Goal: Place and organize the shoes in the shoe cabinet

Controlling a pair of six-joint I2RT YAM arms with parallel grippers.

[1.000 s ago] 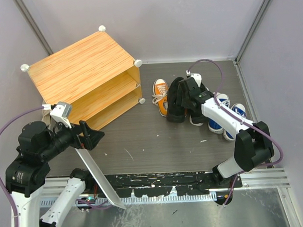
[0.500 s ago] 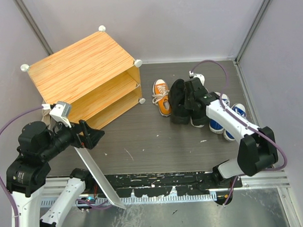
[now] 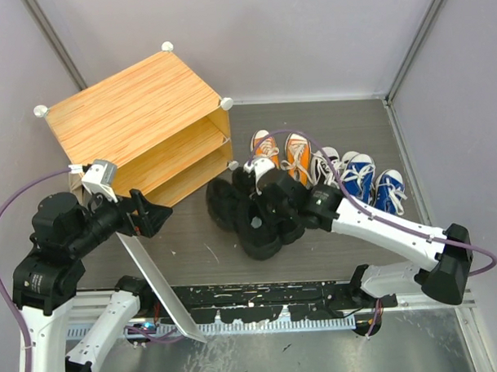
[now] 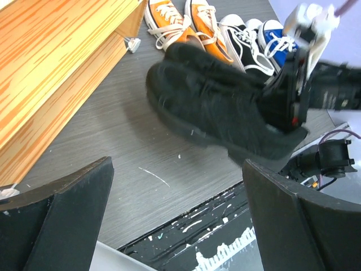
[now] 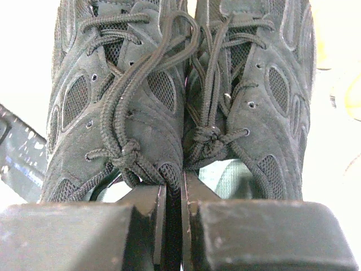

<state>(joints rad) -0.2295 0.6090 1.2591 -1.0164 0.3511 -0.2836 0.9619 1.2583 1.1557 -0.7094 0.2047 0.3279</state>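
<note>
Black suede-and-mesh lace-up shoes (image 3: 248, 214), paired side by side low at dark grey worktop (image 3: 193, 237), just in front of open boxy cabinet with striped orange wood-grain top (image 3: 131, 108), pinched together at inner collars by clenched right end effector (image 5: 174, 195). Behind them in a row: orange sneakers with white soles (image 3: 282, 152), black-and-white lace-ups (image 3: 323, 163), blue sneakers with white toe caps (image 3: 371, 182). Left end effector (image 4: 177, 197) released, fingers spread wide, nothing between, near cabinet's front corner.
</note>
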